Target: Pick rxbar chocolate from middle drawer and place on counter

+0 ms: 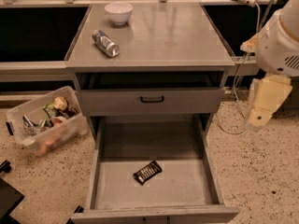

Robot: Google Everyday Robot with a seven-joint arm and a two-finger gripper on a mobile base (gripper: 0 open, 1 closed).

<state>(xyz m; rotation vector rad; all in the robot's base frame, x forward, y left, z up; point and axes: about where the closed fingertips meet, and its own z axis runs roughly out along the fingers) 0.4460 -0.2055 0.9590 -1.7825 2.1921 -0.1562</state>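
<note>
The rxbar chocolate (147, 171), a black wrapper with white lettering, lies flat and at a slant on the floor of the middle drawer (187, 186), a little left of centre. The drawer is pulled fully out toward me. The counter (163, 36) is the gray top of the cabinet above it. My arm is at the right edge of the view. Its cream-coloured gripper (262, 102) hangs beside the cabinet's right side, well above and to the right of the bar, holding nothing that I can see.
A silver can (105, 43) lies on its side and a white bowl (118, 12) stands on the counter's left part. The drawer front with the black handle (152, 99) is slightly open. A clear bin of items (44, 120) sits on the floor at left. A cable (233, 120) loops at right.
</note>
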